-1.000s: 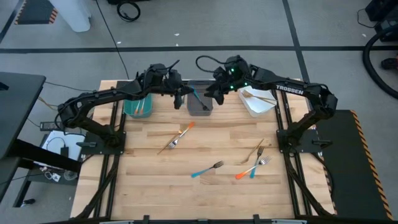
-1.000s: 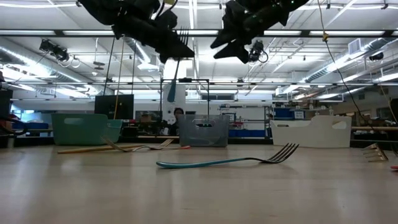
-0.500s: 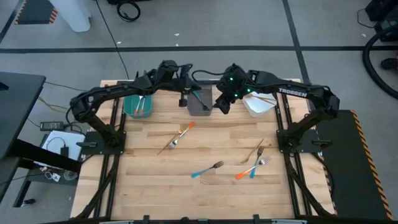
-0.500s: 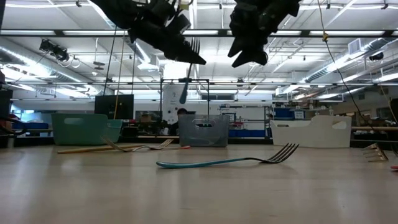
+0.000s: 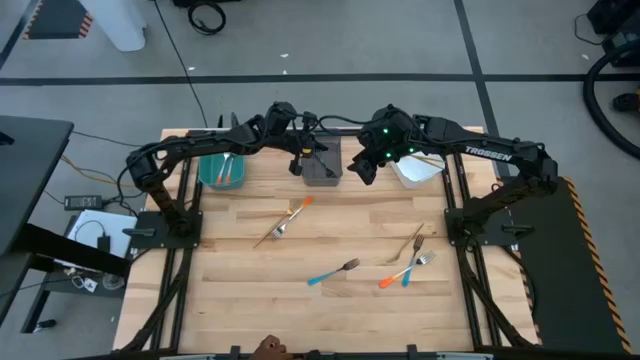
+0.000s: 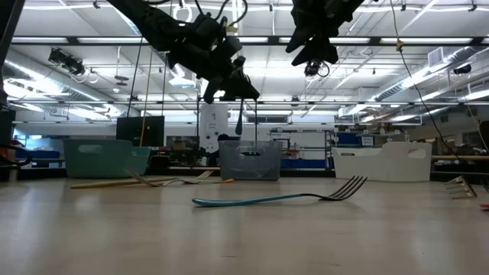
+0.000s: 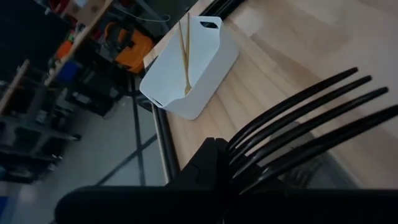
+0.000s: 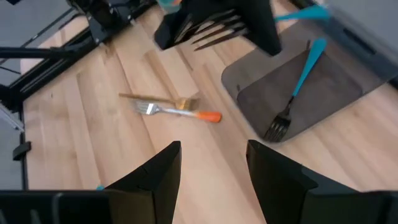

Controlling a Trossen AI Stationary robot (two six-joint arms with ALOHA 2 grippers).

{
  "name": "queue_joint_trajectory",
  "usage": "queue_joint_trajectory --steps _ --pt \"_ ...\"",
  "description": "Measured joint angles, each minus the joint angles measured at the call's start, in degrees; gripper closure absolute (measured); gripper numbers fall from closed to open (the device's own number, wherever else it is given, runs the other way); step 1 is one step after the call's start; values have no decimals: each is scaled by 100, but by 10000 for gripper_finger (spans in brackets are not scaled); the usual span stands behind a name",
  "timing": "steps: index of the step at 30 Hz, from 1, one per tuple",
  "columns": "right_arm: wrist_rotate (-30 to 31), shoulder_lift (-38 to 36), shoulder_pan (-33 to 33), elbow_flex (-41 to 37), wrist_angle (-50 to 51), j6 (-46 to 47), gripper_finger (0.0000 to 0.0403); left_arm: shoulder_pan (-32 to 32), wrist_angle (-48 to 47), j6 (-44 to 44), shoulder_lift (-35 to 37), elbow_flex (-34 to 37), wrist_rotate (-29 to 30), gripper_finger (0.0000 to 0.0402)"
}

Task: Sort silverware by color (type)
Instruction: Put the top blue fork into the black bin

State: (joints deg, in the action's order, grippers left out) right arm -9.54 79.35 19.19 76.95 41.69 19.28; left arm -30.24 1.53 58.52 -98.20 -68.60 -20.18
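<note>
Above a pale butcher-block desk (image 5: 330, 310), the left tool (image 5: 296, 158) clamps a slim blue-handled fork (image 6: 239, 121), tines up, over the grey rectangular bin (image 5: 321, 160) holding another blue fork (image 8: 297, 87). The right tool (image 5: 364, 166) hovers beside it, dark fingers (image 8: 149, 177) spread wide and empty

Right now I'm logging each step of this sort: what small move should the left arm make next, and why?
Probably open the left claw and let its fork drop. The claw is shut on the fork, which hangs blue handle down, right over the grey bin, where one blue-handled fork already lies. The right claw is open and holds nothing, beside the bin.
</note>
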Motion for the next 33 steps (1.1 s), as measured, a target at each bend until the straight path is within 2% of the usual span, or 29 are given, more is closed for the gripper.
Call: queue_joint_trajectory --steps 8,18,23,33 --pt "209 13 -231 0 203 152 213 29 -25 204 -326 2 2 397" --pt "203 13 -353 0 215 165 213 144 -4 -400 -594 1 7 398" --pt "203 15 -350 0 215 128 213 261 -2 -413 -765 0 390 397" --pt "87 15 -350 0 215 27 213 345 172 -420 -766 0 710 357"
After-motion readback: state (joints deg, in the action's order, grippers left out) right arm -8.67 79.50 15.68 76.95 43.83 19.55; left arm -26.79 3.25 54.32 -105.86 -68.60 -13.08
